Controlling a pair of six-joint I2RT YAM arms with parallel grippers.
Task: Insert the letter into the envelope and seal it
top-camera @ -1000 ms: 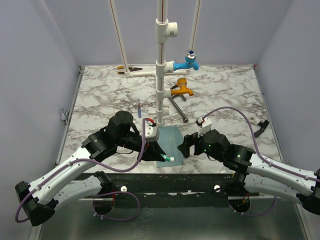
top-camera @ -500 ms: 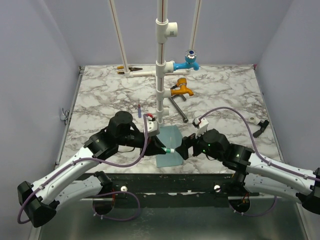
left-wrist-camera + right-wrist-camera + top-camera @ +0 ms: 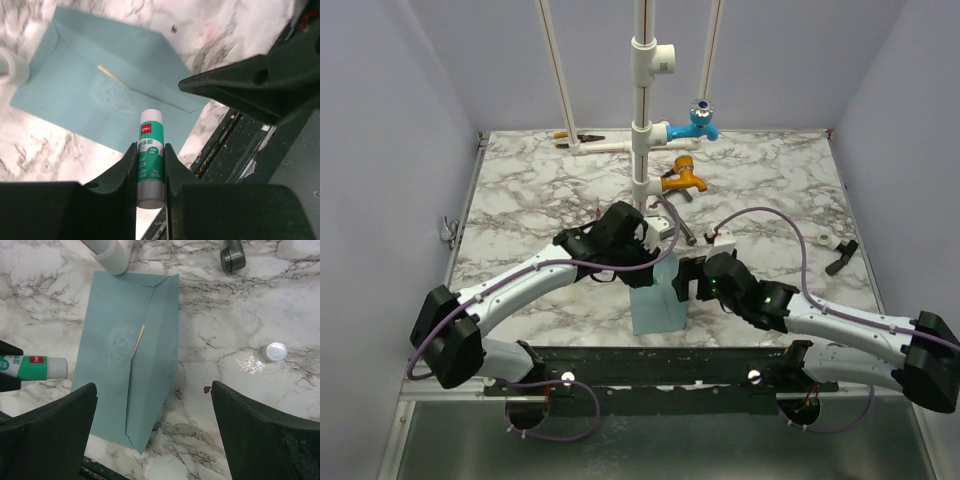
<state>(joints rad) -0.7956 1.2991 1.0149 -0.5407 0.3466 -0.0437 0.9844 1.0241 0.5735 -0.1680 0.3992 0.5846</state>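
- Most of the insertion looks done: the letter (image 3: 139, 337) sits almost wholly inside the envelope (image 3: 120, 385), with only a thin tan sliver showing at the flap edge.
- Envelope lies flat on the marble counter (image 3: 225, 310), near its front edge, between the two arms in the top view.
- Flap lies folded over the body and a faint shiny smear sits beside the flap tip. That is probably glue, but whether the flap is stuck down can't be told.
- Left to do, by my read: tuck in the tan sliver if needed, then press the flap shut to seal.
- Left pincer (image 3: 150, 150) is clamped on a green-and-white glue stick (image 3: 150, 157), held above the near part of the envelope and not touching it.
- Whether the stick's white end is a cap or bare glue is unclear.
- Right pincer (image 3: 154, 387) is spread wide and holds nothing, hanging over the envelope.
- Only container here is the envelope, and nothing but the letter shows in it.
- A small white round cap (image 3: 275, 351) lies on the counter, well apart to one side of the envelope. It is possibly the glue lid.
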